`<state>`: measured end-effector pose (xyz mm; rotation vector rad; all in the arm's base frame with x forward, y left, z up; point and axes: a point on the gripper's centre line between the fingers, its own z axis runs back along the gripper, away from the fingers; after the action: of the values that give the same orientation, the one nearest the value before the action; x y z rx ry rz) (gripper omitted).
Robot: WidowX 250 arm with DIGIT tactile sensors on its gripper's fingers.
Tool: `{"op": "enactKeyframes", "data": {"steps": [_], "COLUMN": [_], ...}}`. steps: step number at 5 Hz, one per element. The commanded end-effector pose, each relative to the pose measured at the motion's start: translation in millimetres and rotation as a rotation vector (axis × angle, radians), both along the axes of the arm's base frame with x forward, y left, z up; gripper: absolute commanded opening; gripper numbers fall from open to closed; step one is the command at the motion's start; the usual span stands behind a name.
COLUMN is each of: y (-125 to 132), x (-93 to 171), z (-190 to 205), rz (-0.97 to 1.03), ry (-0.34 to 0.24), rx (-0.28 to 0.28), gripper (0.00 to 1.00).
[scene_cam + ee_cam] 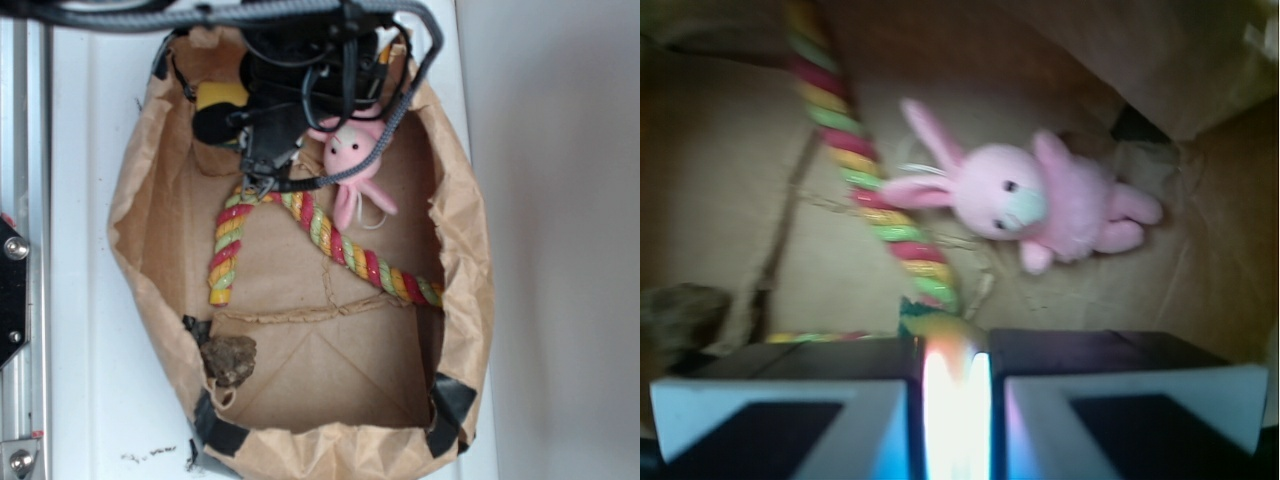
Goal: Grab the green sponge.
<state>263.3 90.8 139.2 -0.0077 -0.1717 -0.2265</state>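
The green sponge [222,98] is held in the gripper at the far left corner of the brown paper bag [135,215], seen in the exterior view as a yellow block with a dark edge below it; most of it is covered by the robot arm, and its green and yellow edge shows between the fingers in the wrist view. The gripper [262,172] hangs with the sponge between its fingers, above the bag's floor near the bend of the striped rope toy [330,240]. In the wrist view the two finger pads [780,415] stand close together with the sponge pinched between them, so the claw reads as closed on it. The rope toy runs from the far middle of the bag down to the right wall, with a shorter leg running toward the left wall. The pink plush bunny [352,160] lies face up just right of the gripper, near the far right side of the bag, apart from the sponge. A dark brown lump [228,358] sits by the near left wall. The bag stands open on a white table [80,300], with black tape [450,405] at its near corners. Black cables [330,60] loop over the far end of the bag.
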Motion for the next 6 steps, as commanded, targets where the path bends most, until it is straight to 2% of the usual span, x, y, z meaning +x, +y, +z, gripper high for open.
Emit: {"op": "enactKeyframes", "data": {"steps": [1, 2, 3, 4, 5, 6], "y": [-24, -35, -41, -43, -47, -57], "x": [-7, -7, -3, 1, 5, 9], "z": [35, 38, 40, 36, 35, 33], "rz": [0.005, 0.012, 0.063, 0.161, 0.181, 0.232], "ry": [-0.079, -0.096, -0.079, -0.026, -0.004, 0.0], "rx": [-0.012, -0.032, -0.061, -0.07, -0.094, -0.08], "gripper": [0.0, 0.0, 0.0, 0.0, 0.0, 0.0]}}
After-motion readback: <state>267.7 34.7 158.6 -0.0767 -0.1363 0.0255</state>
